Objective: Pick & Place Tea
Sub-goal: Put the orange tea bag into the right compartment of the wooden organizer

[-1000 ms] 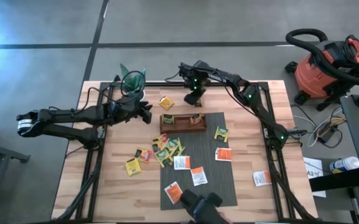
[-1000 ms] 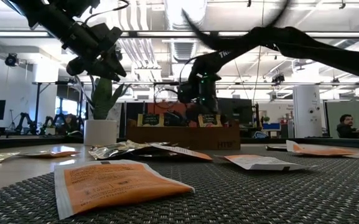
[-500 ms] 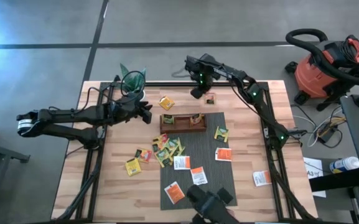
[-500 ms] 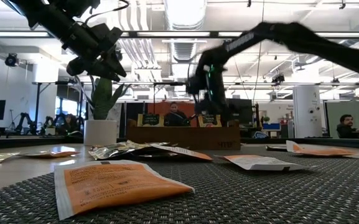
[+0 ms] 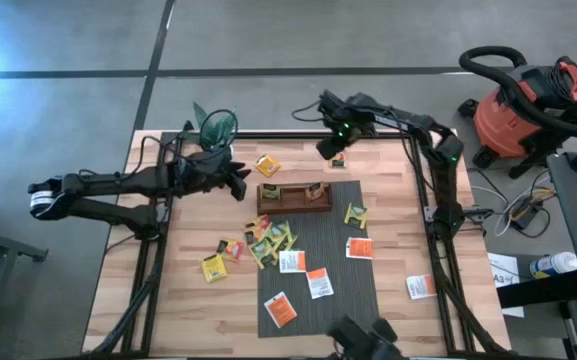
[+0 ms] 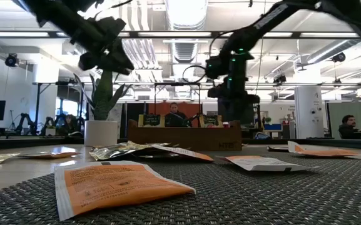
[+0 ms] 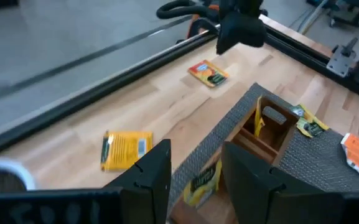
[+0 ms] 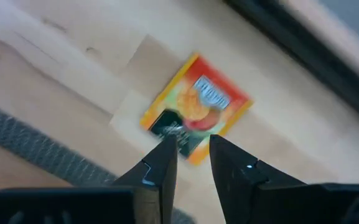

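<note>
Nearest the low camera, a flat orange-and-white paper tea sachet point(image 6: 114, 185) is seen lying on the dark grey woven mat point(image 6: 280, 200), with more flat square sachets, yellow, green and white-with-orange point(image 5: 268, 240), scattered over the mat and the bare wood just beside it. These are judged to be very light, thin and pliable, with a slick wrapper that lies flush to whatever is under it; a hold is best taken across an edge or a corner, pinched between the fingertips, since the flat face offers nothing to close on.

Farther back, the long brown wooden compartment tray point(image 5: 293, 193) is set at the mat's far edge, with a few sachets standing in it. The left gripper point(image 7: 195, 180) is held just beside the tray's end, its fingers standing apart with nothing between them. Beyond the tray, the right gripper point(image 8: 193, 163) is poised over a lone orange-and-yellow sachet point(image 8: 195, 112) lying on the far wood; its fingers are set narrowly apart and nothing is held.

The light wooden slatted surface point(image 5: 188, 300) is framed by black rails. Past it, a potted green plant point(image 6: 102, 106), a red-and-black shop vacuum point(image 5: 523, 105) on the grey floor, and seated people in an open workshop are seen.
</note>
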Robot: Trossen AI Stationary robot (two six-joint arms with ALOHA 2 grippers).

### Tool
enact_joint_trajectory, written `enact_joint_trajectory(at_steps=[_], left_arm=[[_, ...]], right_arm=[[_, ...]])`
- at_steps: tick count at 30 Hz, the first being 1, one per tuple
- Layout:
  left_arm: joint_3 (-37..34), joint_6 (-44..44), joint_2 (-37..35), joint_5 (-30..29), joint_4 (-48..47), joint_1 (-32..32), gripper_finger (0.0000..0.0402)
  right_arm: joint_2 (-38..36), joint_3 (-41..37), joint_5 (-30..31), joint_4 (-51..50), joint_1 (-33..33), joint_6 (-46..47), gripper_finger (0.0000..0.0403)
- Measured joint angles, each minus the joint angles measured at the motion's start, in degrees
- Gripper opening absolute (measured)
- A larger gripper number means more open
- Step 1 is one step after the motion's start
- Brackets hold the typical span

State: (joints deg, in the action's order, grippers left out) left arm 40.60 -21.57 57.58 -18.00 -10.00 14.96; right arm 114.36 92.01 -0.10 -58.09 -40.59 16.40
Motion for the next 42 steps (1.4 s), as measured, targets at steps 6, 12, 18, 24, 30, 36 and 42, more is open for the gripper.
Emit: enact_joint_trajectory(at_steps=[6,12,18,24,30,36,42], left_arm=[[7.42,6.19,8.3,2.11,-0.69,0.72,0.0135],[17.57,6.83,15.63,4.05,-8.25,0.7,0.0135],[25.36,6.89,18.82,3.98,-14.69,0.7,0.0135],[28.12,6.67,19.04,3.85,-15.08,0.68,0.0135],[29.04,6.63,19.43,3.85,-14.88,0.68,0.0135],[31.83,7.35,22.41,9.52,-14.09,1.19,0.0135],[39.85,11.6,28.93,10.25,-15.42,1.94,0.0135]], right_arm=[[-4.77,-10.97,-0.3,11.85,-1.89,2.71,0.0073],[0.14,-10.76,-2.51,13.24,-3.38,1.27,0.007],[4.05,-8.32,-2.84,11.52,-4.4,-0.95,0.0075],[5.27,-7.6,-2.99,6.05,-5.54,-2.99,0.0068],[4.39,-8.0,-3.11,0.24,-5.6,-0.58,0.007],[1.89,-8.64,-4.92,1.24,-5.54,3.32,0.0058],[-7.75,-9.88,-0.7,3.74,-4.53,7.09,0.0044]])
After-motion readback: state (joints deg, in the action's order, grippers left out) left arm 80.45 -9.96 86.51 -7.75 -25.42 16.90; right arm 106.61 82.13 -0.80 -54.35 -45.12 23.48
